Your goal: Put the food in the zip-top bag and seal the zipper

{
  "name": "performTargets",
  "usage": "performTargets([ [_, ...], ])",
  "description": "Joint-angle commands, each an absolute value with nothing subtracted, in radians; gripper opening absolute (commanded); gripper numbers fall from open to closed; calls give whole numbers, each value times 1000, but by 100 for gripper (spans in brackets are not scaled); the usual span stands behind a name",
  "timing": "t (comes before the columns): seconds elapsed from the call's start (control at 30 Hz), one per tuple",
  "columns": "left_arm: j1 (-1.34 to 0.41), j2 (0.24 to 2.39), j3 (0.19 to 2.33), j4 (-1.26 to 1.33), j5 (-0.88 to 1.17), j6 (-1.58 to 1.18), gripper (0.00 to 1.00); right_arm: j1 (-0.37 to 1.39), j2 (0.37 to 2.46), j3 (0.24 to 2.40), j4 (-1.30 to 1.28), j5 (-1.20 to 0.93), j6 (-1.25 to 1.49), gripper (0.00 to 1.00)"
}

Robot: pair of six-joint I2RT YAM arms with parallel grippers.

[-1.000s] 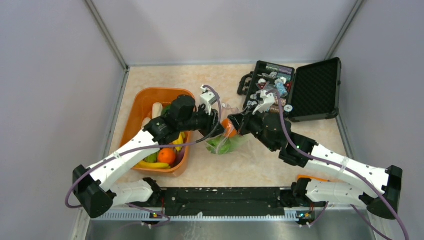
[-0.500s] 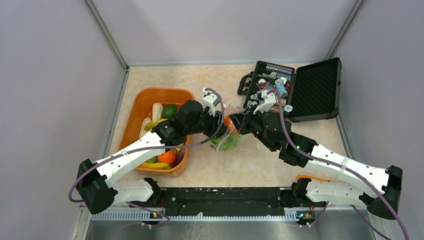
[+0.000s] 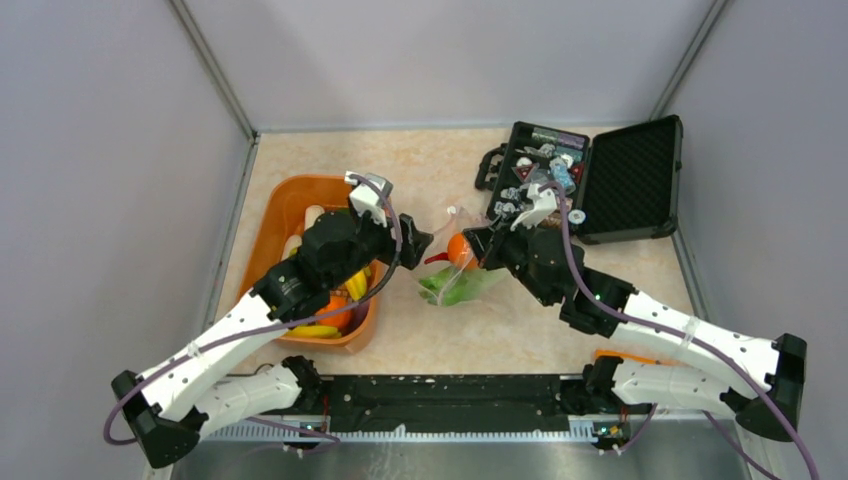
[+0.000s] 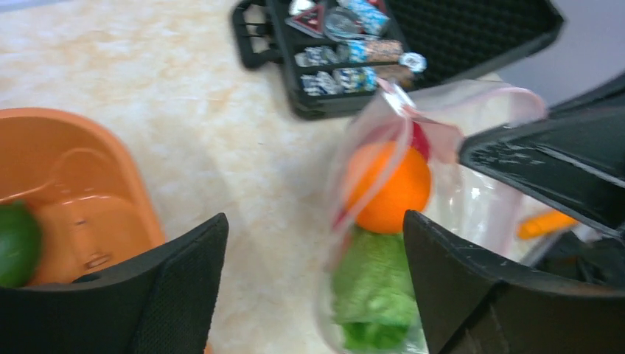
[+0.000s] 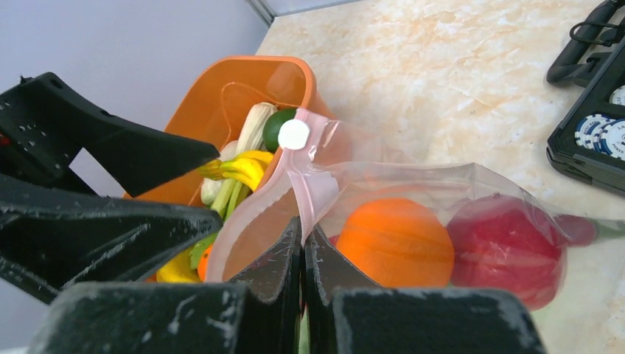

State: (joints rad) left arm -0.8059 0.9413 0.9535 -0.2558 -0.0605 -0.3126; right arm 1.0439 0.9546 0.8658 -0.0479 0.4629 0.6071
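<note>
The clear zip-top bag [image 3: 452, 275] hangs by its mouth edge near the table's middle. My right gripper [image 5: 303, 225] is shut on its pink zipper [image 5: 301, 184], just below a white slider tab [image 5: 294, 134]. Food lies inside the bag: an orange [image 5: 398, 240], a red piece [image 5: 505, 247] and a green leafy piece [image 4: 376, 295]. My left gripper [image 4: 315, 217] stands open and empty, just left of the bag [image 4: 442, 147], between it and the orange tub [image 3: 290, 195]. More food sits in the tub: yellow bananas [image 5: 239, 166] and a green fruit [image 4: 15, 243].
An open black hard case [image 3: 630, 180] holding small chips and packets stands at the back right, close behind the bag. The orange tub sits under the left arm at the left. Grey walls close in the table on three sides.
My left gripper has opened wide and drawn back to the left, away from the bag's mouth; the orange stays in the bag. The right gripper keeps its hold on the zipper edge.
</note>
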Motion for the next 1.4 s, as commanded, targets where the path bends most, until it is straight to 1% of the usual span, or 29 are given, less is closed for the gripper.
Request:
performTargets([
  [0.0,-782,921,935,-277,-280,-279,91,1034,930,870,3,476,615,0],
  [0.03,-761,928,938,-289,-307,-280,96,1033,930,870,3,474,615,0],
  [0.07,-735,938,941,-301,-322,-283,98,1034,929,868,6,471,615,0],
  [0.13,-655,959,946,-324,-303,-296,99,1033,930,865,13,464,614,0],
  [0.23,-507,981,939,-327,-182,-322,99,1034,929,866,11,450,611,0],
  [0.3,-425,994,933,-324,-136,-325,99,1032,925,867,9,449,608,0],
  [0.4,-350,1032,942,-317,-87,-280,99,1032,923,864,8,448,604,0],
  [0.5,-291,1122,997,-361,-15,-236,99,1032,922,864,12,441,600,0],
  [0.57,-257,1188,1032,-395,-68,-223,99,1032,921,866,9,435,597,0],
  [0.7,-175,1310,1077,-401,-30,-188,99,1031,913,868,3,428,591,0],
  [0.8,-139,1411,1125,-421,11,-170,99,1030,902,865,3,431,590,0],
  [0.87,-133,1478,1156,-423,45,-141,96,1030,894,859,3,434,589,0],
  [0.93,-132,1553,1190,-427,73,-111,90,1029,892,853,8,432,591,0],
  [1.03,-132,1647,1254,-462,56,-106,85,1028,890,857,3,428,593,0],
  [1.13,-132,1682,1263,-475,10,-119,81,1028,881,857,-25,434,592,0],
  [1.2,-132,1682,1246,-470,9,-128,82,1029,872,855,-35,446,592,0],
  [1.3,-132,1672,1203,-444,-44,-135,84,1025,860,844,-26,458,589,0],
  [1.37,-133,1672,1189,-459,-18,-130,81,1022,862,845,-23,455,590,0],
])
